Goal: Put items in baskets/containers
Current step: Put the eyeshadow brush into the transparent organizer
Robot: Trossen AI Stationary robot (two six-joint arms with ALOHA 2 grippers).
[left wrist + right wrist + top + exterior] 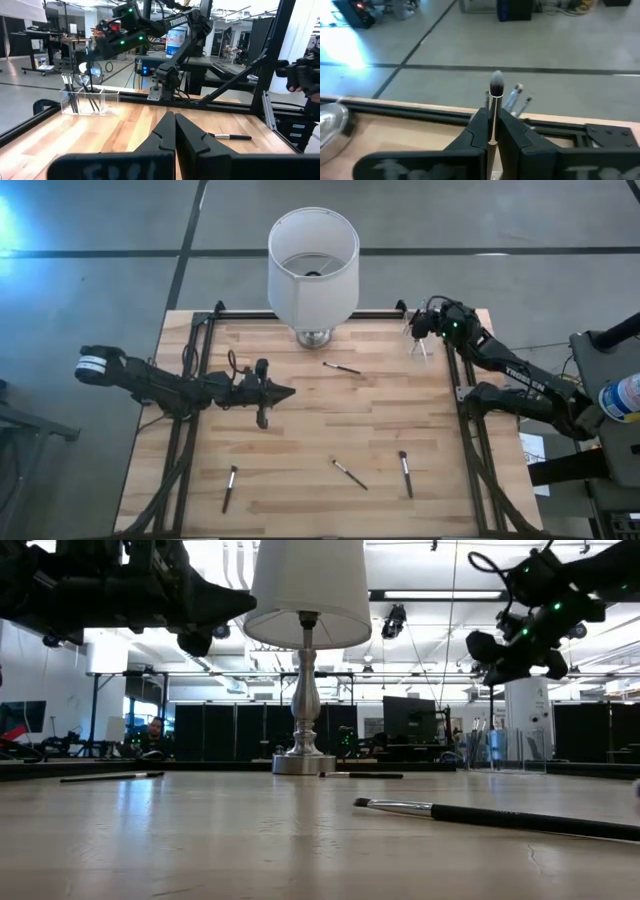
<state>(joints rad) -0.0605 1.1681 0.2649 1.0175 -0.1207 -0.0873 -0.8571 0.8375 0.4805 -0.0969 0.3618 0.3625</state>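
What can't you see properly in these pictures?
- Clear cup: too small in the high view, under the right gripper.
- Brush in the right gripper: its handle is hidden by the gripper in the right wrist view.
- Brushes in the cup: too blurred to count in the left wrist view.
- Lamp: top cut off in the low view.

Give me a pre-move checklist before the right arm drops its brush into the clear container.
1. Right hand gripping a brush: ok, fingers shut on the handle, bristle tip pointing away from the wrist.
2. Right hand near the clear container: ok, it sits at the table's far right corner; exact alignment over the opening cannot tell.
3. Room in the container: cannot tell; a few brushes already stand in it.
4. Left hand out of the way: ok, shut and empty over the table's middle left, far from the container.
5. Lampshade clear of the right arm: ok.
6. Brushes left on the table: not ok, four still lie loose.
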